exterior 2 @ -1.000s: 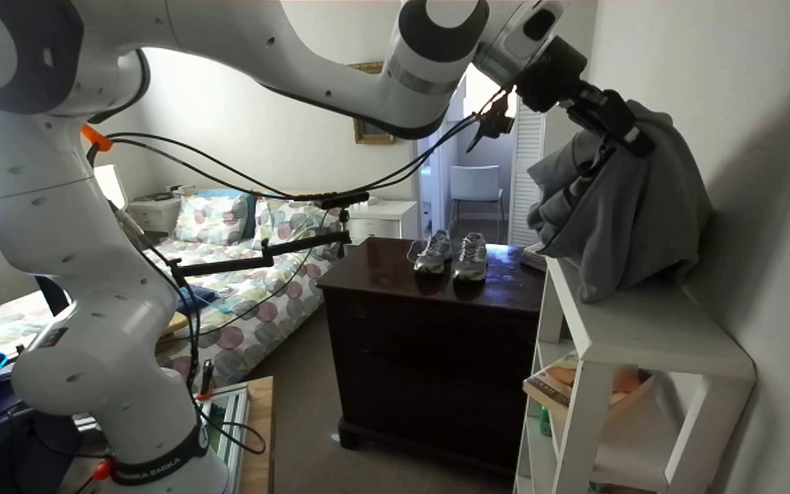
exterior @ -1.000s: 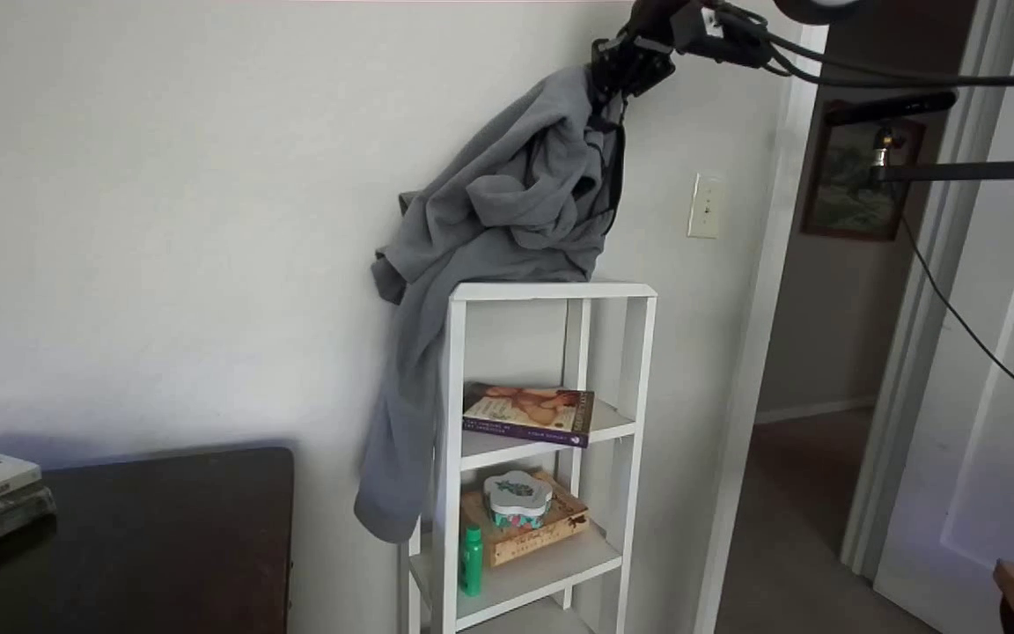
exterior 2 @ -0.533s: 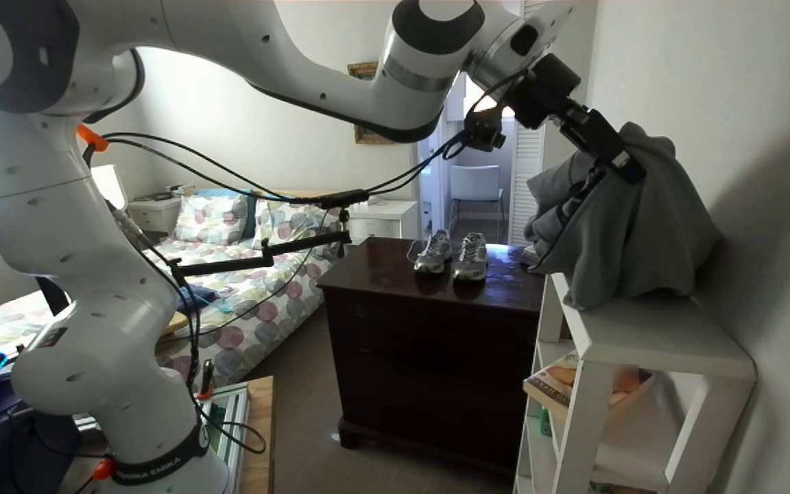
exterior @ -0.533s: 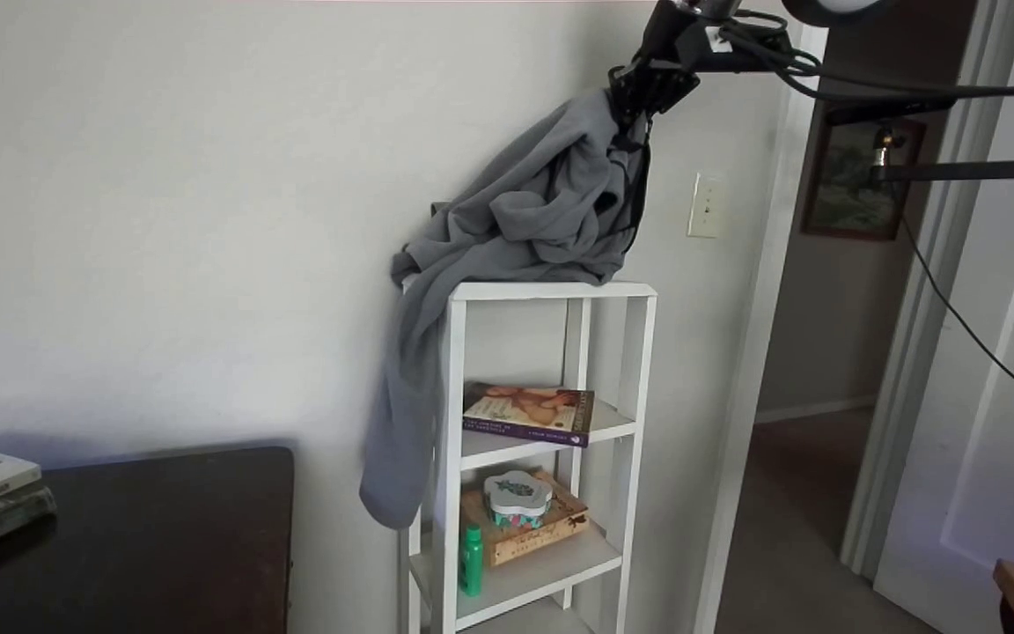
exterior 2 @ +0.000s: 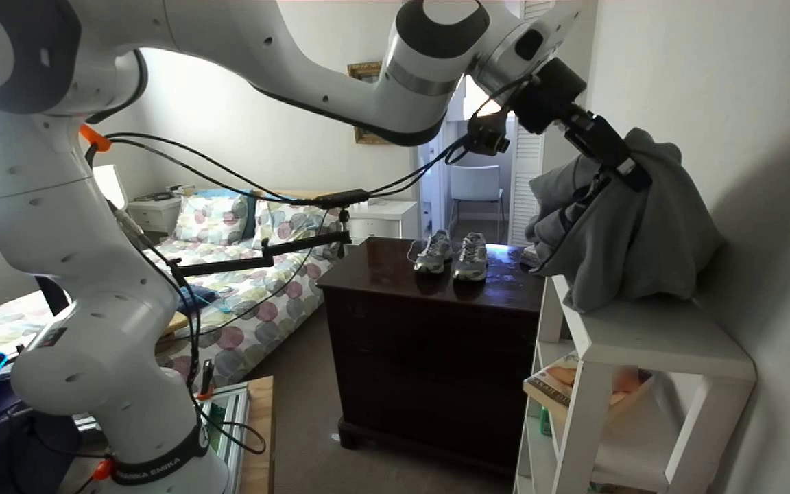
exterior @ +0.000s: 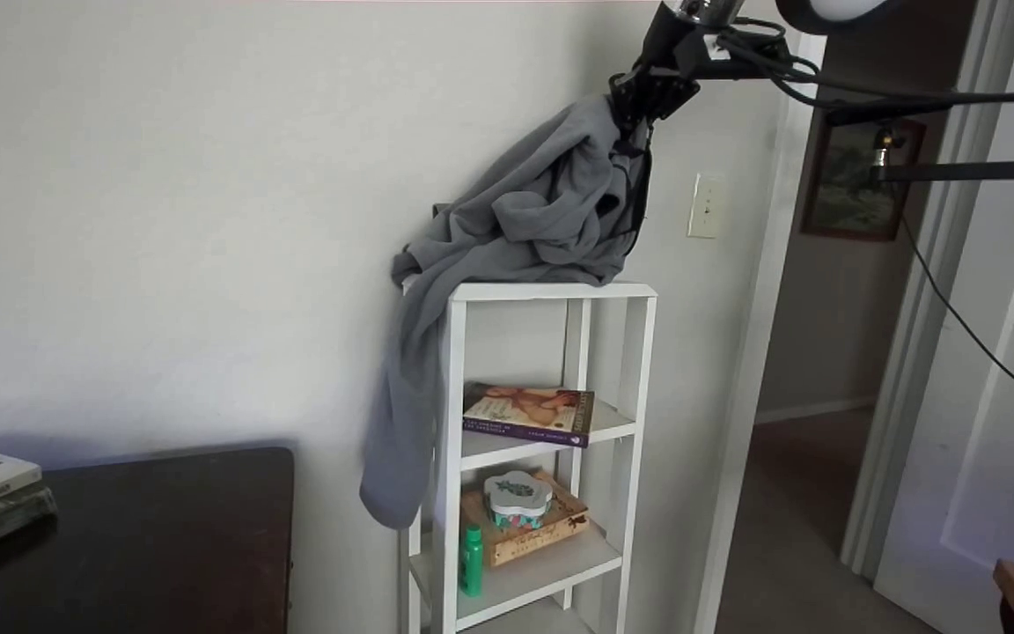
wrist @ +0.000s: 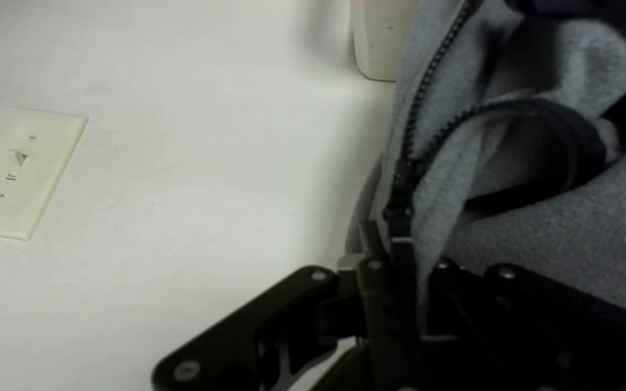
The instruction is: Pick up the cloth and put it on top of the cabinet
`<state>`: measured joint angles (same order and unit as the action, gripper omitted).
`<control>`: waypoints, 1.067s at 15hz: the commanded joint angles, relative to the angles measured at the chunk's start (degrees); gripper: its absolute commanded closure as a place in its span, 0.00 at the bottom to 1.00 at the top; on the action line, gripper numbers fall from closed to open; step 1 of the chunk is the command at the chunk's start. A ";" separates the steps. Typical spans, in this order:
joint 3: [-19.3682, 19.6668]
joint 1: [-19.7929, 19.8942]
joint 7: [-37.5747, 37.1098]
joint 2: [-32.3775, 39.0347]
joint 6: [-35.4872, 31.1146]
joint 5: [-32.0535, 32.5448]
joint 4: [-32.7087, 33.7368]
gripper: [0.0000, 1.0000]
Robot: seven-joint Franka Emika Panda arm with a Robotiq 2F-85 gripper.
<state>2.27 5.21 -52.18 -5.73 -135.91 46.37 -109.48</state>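
The cloth is a grey garment with a dark zip. It is bunched on the white cabinet (exterior: 560, 291), and a long part hangs down over one side. The cloth shows in both exterior views (exterior: 542, 216) (exterior 2: 662, 233), and the cabinet top also shows in an exterior view (exterior 2: 669, 336). My gripper (exterior: 636, 123) is shut on the cloth's upper part and holds it raised in a peak above the cabinet top. In the wrist view, zip and grey fabric (wrist: 557, 255) run between the fingers (wrist: 405, 250). The fingertips are partly hidden by fabric.
The wall stands close behind the cabinet, with a light switch (exterior: 706, 206). A book (exterior: 529, 412), a small box (exterior: 518, 498) and a green bottle (exterior: 471, 560) are on the lower shelves. A dark dresser (exterior 2: 429, 288) bearing shoes (exterior 2: 470, 257) stands beside the cabinet.
My gripper and the cloth have moved down and, in an exterior view, to the right, so more cloth lies on the cabinet top. In the last half second they have barely moved.
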 commanded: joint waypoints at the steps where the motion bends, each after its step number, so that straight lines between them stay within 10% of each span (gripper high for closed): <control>1: 1.52 1.69 -2.27 0.69 0.61 0.26 0.21 0.98; 16: 5.62 3.85 -8.98 5.41 12.99 -0.61 -2.90 0.98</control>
<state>7.76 9.40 -58.78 -0.76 -124.05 46.21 -111.53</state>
